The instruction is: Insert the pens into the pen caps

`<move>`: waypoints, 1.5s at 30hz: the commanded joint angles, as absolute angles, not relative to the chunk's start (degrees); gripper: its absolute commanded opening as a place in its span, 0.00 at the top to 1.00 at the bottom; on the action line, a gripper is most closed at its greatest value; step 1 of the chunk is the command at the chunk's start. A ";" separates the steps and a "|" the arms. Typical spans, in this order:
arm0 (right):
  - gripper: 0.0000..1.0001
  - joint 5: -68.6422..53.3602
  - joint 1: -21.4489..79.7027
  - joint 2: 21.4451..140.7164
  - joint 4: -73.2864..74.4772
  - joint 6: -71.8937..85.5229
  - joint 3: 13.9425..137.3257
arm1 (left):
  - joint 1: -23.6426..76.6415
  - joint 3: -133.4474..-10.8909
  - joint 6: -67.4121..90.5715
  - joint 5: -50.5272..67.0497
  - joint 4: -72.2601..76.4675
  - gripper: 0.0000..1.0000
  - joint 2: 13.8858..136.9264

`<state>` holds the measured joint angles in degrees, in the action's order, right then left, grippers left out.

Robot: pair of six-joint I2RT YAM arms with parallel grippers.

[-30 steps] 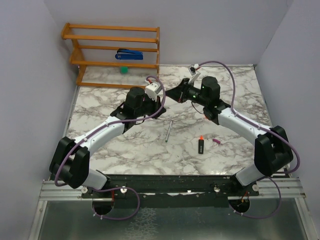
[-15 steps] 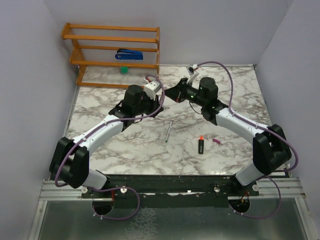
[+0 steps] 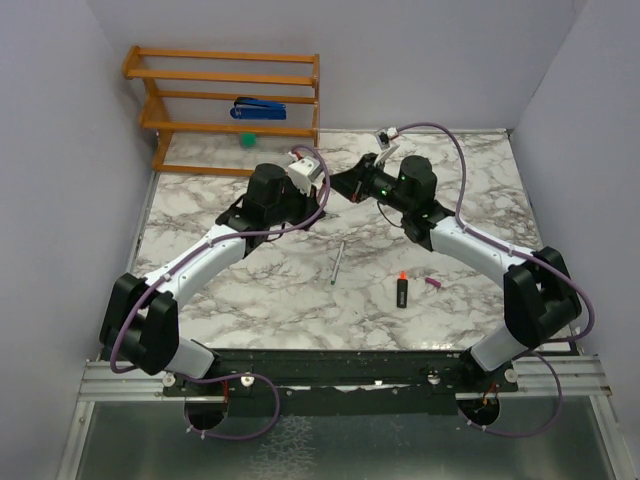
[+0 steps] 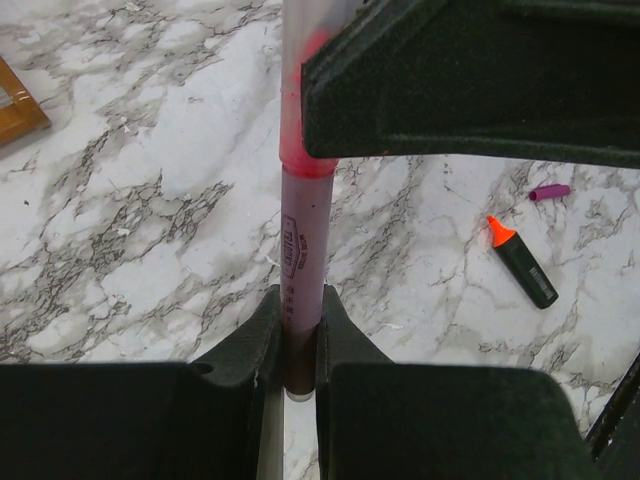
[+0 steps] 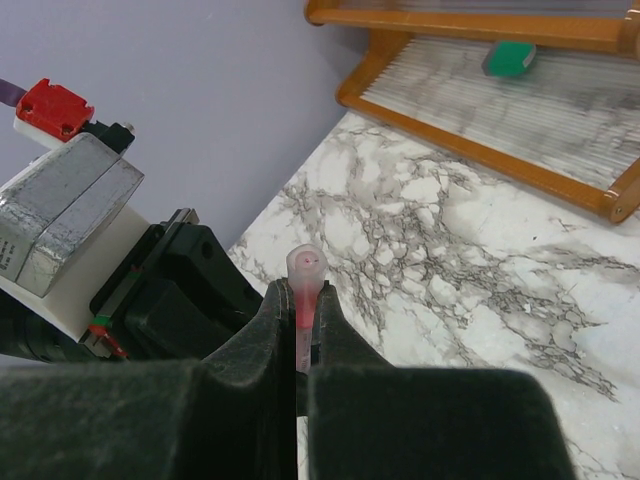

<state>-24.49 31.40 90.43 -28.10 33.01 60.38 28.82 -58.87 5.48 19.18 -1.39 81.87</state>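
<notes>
My left gripper [image 4: 300,300] is shut on the rear end of the slim pink pen [image 4: 303,230], which points away from it above the table. The pen's front end sits inside the pale pink cap [image 5: 306,268], and my right gripper [image 5: 298,300] is shut on that cap. In the top view the two grippers meet tip to tip, left gripper [image 3: 322,203] and right gripper [image 3: 347,186]. On the marble lie the silver-grey pen [image 3: 338,262], the black marker with an orange tip [image 3: 401,291] and a magenta cap [image 3: 432,283].
A wooden rack [image 3: 230,100] stands at the back left, holding a blue stapler [image 3: 258,108] and a small green block [image 3: 248,140]. Purple walls close in the table on the left, back and right.
Both grippers have stayed shut on the pen and cap. The left wrist has crept slightly toward the back of the table; the right arm has barely shifted.
</notes>
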 commanded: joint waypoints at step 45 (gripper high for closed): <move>1.00 -49.05 41.31 100.66 -13.42 37.73 53.53 | 24.08 -66.75 -1.32 3.02 30.88 1.00 74.60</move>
<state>-23.66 32.95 95.15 -38.96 36.01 60.03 27.31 -60.88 -3.75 13.32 -2.94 80.99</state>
